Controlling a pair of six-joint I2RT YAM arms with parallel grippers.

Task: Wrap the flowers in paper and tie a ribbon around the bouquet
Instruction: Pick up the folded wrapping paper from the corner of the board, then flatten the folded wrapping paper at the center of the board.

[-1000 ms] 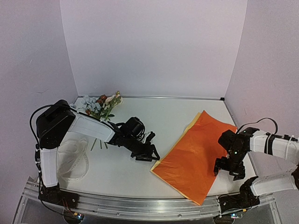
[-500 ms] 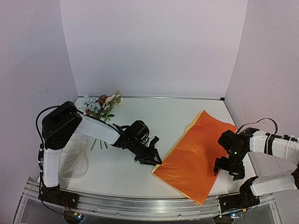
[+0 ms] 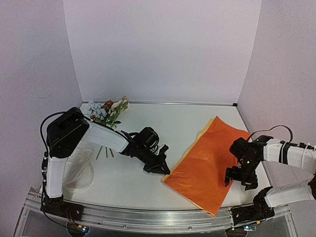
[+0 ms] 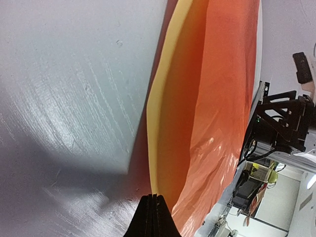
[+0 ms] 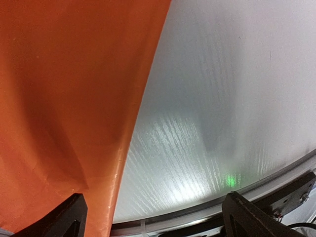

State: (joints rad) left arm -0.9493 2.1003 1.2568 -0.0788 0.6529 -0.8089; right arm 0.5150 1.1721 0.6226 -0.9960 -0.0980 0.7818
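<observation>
Top external: I see the paper (image 3: 207, 163) mid-right on the table (image 3: 148, 123), the flowers (image 3: 106, 111) way back left. Left gripper (image 3: 164, 171) is pinched shut on the paper's near-left corner, right gripper (image 3: 241, 181) gapes wide over its right edge.

A white table (image 3: 133, 182) with a glossy, faintly brushed top stands inside a booth of plain pale lilac walls (image 3: 163, 49). A ribbed aluminium rail (image 3: 158, 218) runs along the table's near edge. Small boards with tiny lights (image 3: 79, 228) sit near each end of the rail. From the right wrist view, a small green spot of light (image 5: 230, 180) glints on the tabletop near the rail.
</observation>
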